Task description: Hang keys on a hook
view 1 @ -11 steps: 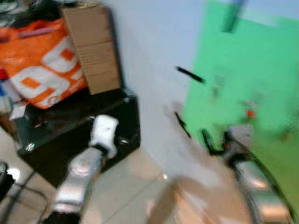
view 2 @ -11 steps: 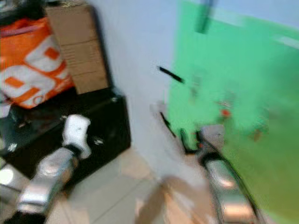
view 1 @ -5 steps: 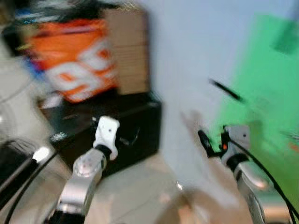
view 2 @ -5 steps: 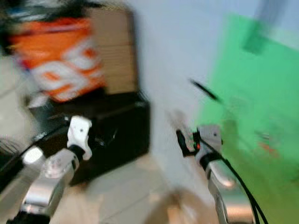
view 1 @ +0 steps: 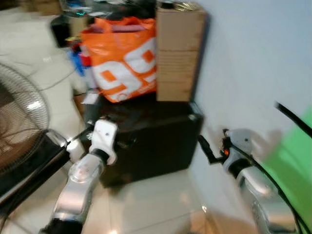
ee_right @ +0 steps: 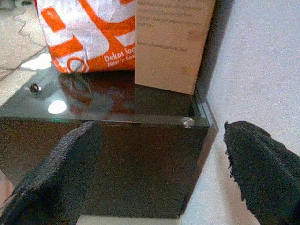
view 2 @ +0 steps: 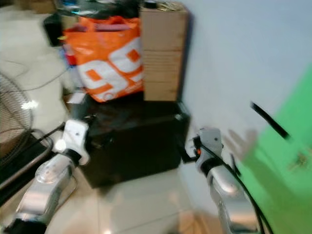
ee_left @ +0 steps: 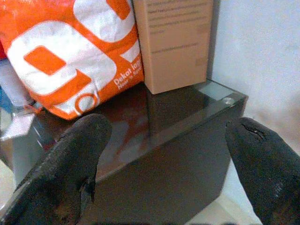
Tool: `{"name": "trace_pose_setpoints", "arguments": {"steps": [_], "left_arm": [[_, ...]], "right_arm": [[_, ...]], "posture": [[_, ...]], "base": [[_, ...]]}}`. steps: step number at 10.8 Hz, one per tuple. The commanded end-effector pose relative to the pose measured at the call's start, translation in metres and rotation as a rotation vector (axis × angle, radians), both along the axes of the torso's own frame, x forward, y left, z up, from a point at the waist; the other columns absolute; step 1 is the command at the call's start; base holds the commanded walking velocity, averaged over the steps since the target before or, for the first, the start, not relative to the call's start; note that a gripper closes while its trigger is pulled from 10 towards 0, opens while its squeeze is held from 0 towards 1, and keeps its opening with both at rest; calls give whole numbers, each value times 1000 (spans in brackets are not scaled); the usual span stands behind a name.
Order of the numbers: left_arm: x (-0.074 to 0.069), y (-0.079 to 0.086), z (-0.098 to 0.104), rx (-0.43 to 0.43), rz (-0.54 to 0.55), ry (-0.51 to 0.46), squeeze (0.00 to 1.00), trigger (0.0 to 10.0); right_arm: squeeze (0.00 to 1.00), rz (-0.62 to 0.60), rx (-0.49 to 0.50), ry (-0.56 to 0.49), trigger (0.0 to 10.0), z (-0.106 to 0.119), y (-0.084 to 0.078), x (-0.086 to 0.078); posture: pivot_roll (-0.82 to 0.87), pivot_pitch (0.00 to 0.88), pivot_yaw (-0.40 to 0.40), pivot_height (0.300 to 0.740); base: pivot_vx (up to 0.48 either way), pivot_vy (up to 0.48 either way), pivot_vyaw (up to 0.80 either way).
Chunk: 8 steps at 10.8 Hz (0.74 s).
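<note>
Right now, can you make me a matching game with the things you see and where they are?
Things:
1. orange bag
2. cardboard box
3. fan
4. black cabinet

Places:
A. against the wall, atop the cabinet
B. far left, on the floor
C. under the bag and box
D. left of the box

Pairs: 1-D, 2-A, 3-B, 4-C

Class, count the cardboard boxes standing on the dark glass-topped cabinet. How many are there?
1. The cardboard box stands upright on the cabinet, against the wall and beside the orange bag. Others may be hidden behind the bag.
</note>
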<state>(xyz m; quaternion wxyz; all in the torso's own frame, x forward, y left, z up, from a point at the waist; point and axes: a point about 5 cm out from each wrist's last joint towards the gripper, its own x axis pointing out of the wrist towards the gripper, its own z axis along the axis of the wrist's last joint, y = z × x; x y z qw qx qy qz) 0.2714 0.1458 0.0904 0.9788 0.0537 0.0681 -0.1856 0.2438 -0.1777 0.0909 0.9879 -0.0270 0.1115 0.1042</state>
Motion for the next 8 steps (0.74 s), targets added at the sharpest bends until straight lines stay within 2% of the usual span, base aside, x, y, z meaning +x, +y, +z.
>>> {"name": "trace_pose_setpoints", "arguments": {"steps": [1, 8], "left_arm": [[3, 7, 4, 29, 14, -19, 0, 10000], [5, 10, 5, 39, 9, -31, 0, 10000]], "right_arm": [[1000, -7, 4, -20, 10000, 2, 1, 2], [1000, -36, 13, -27, 10000, 0, -1, 2]], "posture": [[-73, 0, 17, 740], [-76, 0, 27, 740]], "base": [[371, 0, 0], [371, 0, 0]]}}
